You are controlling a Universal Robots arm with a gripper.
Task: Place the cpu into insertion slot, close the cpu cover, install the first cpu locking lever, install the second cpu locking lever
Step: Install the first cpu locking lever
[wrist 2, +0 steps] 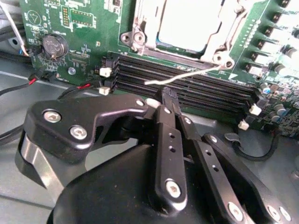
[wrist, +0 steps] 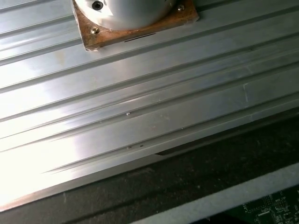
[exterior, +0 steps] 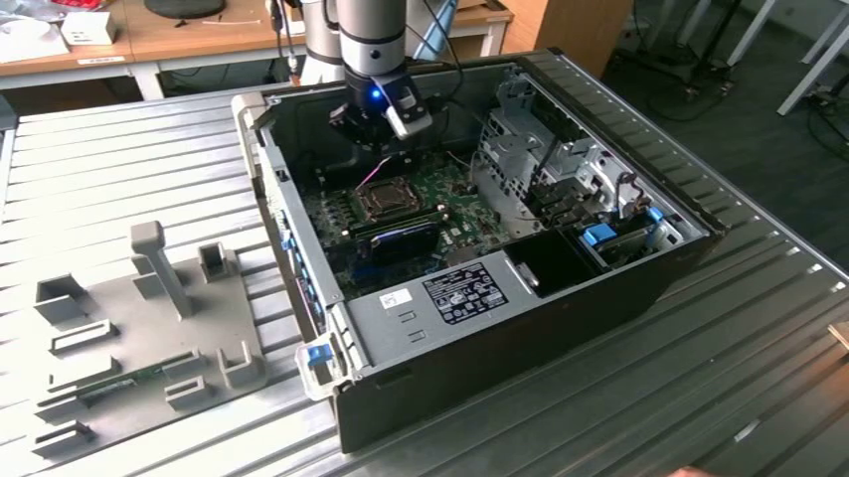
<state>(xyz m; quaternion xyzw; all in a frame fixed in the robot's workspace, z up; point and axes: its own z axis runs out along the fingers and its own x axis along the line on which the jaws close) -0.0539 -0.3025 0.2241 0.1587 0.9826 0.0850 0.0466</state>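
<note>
Inside the open computer case (exterior: 531, 328) lies the green board (exterior: 438, 214), and on it the insertion slot (exterior: 385, 199). In the second wrist view the pale-topped cpu (wrist 2: 184, 21) sits in the slot, and the silvery cpu cover (wrist 2: 140, 28) lies flat around it. A thin wire locking lever (wrist 2: 187, 73) juts out from the socket's corner over the black memory slots. My gripper (wrist 2: 166, 95) is shut with nothing between its black fingers (wrist 2: 169, 140), and its tip is just beside the lever's free end. In the exterior view the gripper (exterior: 378, 127) hangs above the slot.
Long black memory slots (wrist 2: 196, 93) and a coin battery (wrist 2: 55, 45) lie near the socket, with red and black cables (wrist 2: 37, 79) at the board's edge. Metal drive cages (exterior: 558, 169) stand to the exterior view's right. A grey fixture plate (exterior: 133, 338) rests on the ribbed metal table (wrist: 140, 107).
</note>
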